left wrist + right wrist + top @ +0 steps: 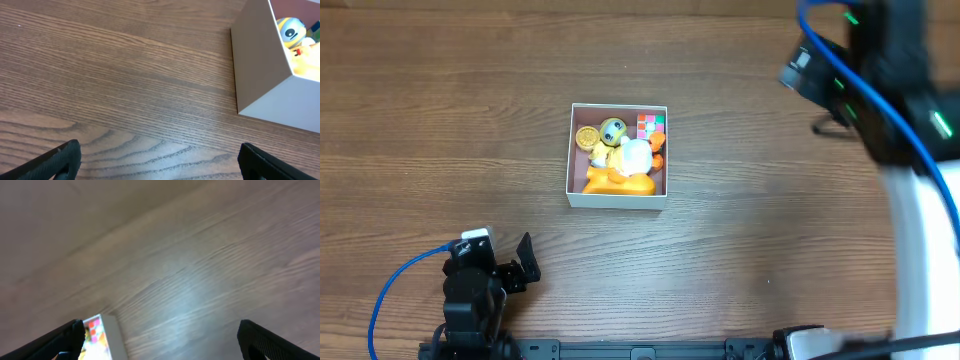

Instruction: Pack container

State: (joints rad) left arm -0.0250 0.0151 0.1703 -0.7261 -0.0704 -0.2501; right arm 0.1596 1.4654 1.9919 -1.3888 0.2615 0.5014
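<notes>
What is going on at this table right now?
Nothing is being held at this moment. The container sits mid-table with toys inside, among them a yellow duck and a coloured cube. The left gripper is open and empty, near the table's front edge and apart from the container. The right gripper is open and empty too, off to the far right. No loose toys show on the table.

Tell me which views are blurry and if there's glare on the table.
Overhead: the container is sharp, but the right arm at the upper right is smeared, likely motion blur. Left wrist: crisp wood grain, even light, no glare. Right wrist: soft all over, with a pale sheen on the table mid-frame.
</notes>
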